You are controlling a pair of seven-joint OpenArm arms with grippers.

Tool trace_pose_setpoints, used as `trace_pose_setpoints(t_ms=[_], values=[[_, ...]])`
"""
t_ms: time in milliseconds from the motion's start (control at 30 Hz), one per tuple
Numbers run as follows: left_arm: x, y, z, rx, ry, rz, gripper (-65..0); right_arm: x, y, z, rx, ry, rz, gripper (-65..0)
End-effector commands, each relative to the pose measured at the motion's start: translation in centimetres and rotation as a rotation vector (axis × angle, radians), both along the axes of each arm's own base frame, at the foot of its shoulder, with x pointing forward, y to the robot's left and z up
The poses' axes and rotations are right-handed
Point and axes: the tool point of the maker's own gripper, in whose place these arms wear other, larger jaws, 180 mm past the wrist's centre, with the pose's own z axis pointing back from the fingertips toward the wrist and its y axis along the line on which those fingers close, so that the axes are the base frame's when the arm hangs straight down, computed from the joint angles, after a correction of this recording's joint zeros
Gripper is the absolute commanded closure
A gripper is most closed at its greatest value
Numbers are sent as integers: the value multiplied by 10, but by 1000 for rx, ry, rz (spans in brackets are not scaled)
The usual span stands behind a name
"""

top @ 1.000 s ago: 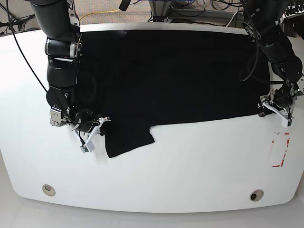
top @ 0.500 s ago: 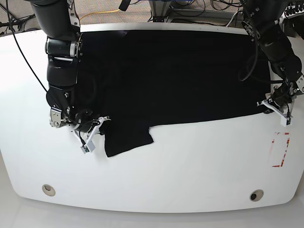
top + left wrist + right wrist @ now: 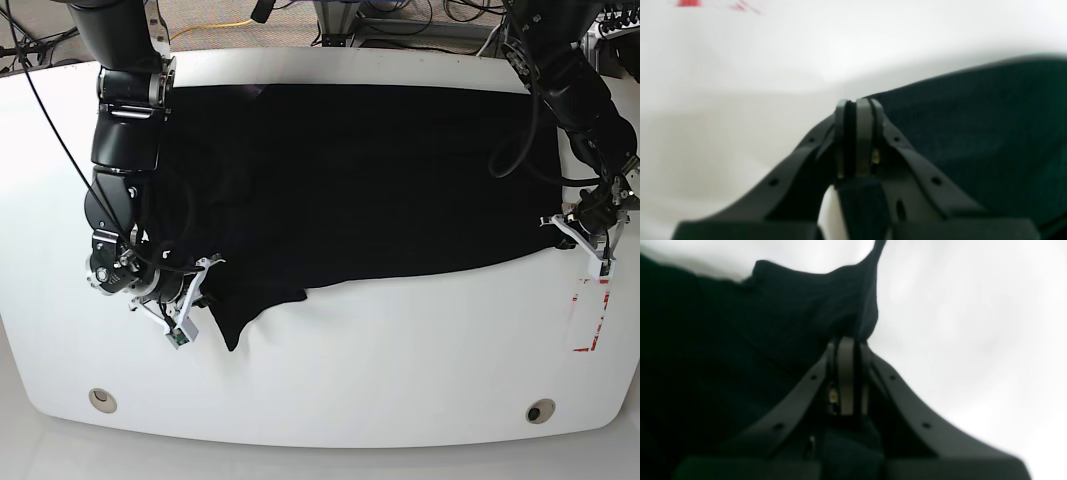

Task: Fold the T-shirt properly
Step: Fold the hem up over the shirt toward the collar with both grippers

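The black T-shirt lies spread wide across the white table, with only plain black cloth showing and no print in sight. A sleeve hangs toward the front at the left. My right gripper is shut on the cloth by that sleeve. In the right wrist view its tips pinch a raised fold of the shirt. My left gripper is shut on the shirt's near right corner. In the left wrist view black cloth runs between its closed tips.
Red markings sit on the table near the right edge and also show in the left wrist view. Two round inserts sit near the front edge. Cables lie beyond the far edge.
Both grippers have risen with the cloth. The shirt's far edge has slid forward, the near edge now slants, and the left sleeve has bunched narrower.
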Motion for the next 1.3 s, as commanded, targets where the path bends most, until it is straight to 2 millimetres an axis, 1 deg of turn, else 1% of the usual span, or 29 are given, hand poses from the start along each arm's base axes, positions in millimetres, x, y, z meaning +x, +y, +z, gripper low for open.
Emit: trace_pose_setpoints(t_ms=[0, 100, 133, 200, 267, 367, 500, 600, 667, 700, 767, 833, 1133, 1233, 1267], values=[[12, 12, 35, 62, -77, 4, -4, 7, -8, 33, -31, -95, -2, 0], [13, 2, 46, 81, -91, -5, -4, -3, -18, 41, -65, -108, -25, 0], [11, 2, 50, 97, -93, -5, -4, -6, -22, 44, -76, -111, -34, 0], [1, 3, 52, 130, -75, -8, -4, -15, -30, 44, -98, -102, -53, 0], [-6, 4, 59, 174, -65, -11, -4, -24, -38, 48, -119, -108, -74, 0], [-11, -4, 68, 198, -67, -13, -4, -39, -43, 51, -154, -110, -83, 0], [-35, -4, 71, 265, -28, -13, -4, -66, -56, 52, -214, -99, -110, 0], [-47, -7, 75, 306, -16, -22, -4, -83, -62, 52, -233, -94, -134, 0], [-53, -12, 70, 303, -5, -26, -4, -92, -62, 51, -246, -93, -134, 0], [-60, -13, 67, 304, 3, -23, -4, -101, -63, 47, -259, -81, -133, 0], [-67, -14, 65, 312, 15, -25, -4, -112, -65, 43, -270, -66, -138, 0], [-79, -14, 56, 317, 49, -31, -4, -124, -64, 35, -266, -43, -145, 0], [-110, -15, 29, 315, 143, -52, -10, -169, -69, -1, -221, 77, -211, -11], [-114, -15, 26, 315, 157, -54, -11, -180, -66, -10, -214, 110, -211, -44], [-114, -15, 26, 317, 159, -55, -14, -183, -66, -13, -212, 118, -210, -75]])
